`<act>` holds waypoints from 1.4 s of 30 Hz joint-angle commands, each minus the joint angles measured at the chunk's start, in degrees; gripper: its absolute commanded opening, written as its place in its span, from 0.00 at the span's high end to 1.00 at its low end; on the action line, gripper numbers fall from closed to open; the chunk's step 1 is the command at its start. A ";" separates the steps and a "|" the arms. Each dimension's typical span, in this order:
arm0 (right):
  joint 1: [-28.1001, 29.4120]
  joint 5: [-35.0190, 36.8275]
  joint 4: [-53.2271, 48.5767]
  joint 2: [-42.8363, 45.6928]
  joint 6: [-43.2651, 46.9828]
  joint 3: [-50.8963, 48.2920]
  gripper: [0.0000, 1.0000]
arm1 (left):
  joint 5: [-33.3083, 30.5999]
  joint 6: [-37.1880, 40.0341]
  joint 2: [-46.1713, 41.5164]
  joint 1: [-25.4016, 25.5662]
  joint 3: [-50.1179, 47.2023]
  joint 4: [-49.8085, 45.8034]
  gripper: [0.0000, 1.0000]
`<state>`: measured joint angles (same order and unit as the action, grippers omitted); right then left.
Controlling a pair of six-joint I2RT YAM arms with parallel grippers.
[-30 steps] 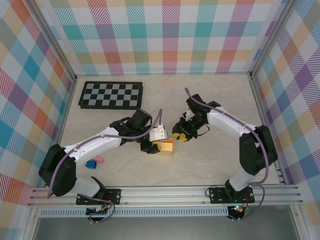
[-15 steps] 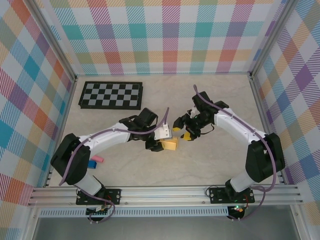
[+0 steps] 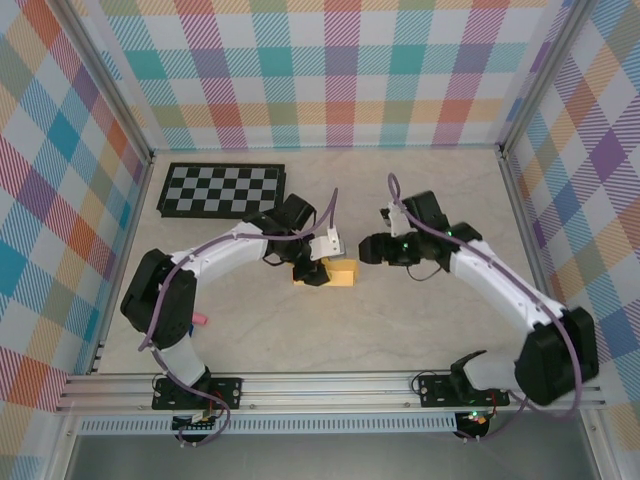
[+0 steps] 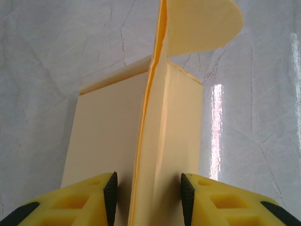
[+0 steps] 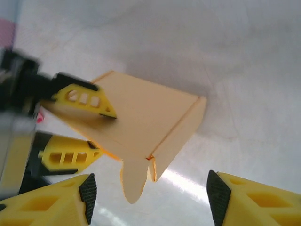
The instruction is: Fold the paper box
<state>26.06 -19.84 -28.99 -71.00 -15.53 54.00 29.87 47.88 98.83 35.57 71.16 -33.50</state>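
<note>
Yellow-orange paper box [image 3: 345, 275] mid-table, partly folded; rounded tab [image 4: 202, 23] untucked.

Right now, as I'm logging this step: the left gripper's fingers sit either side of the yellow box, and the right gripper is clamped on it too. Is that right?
Not quite. The right gripper is not clamped on the paper box: its jaws stand open, short of the box, as the right wrist view shows. The left gripper does sit with fingers either side of it.

Overhead looks down; both close wrist views share the paper box [image 4: 103, 132]
</note>
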 commanded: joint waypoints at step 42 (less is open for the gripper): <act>-2.14 -19.51 0.60 -20.48 72.80 7.96 0.03 | 17.74 -0.57 21.44 -6.30 24.27 -17.04 0.60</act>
<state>22.61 -37.45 -26.65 -92.05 54.92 61.71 48.40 47.53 118.67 29.89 94.15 -49.45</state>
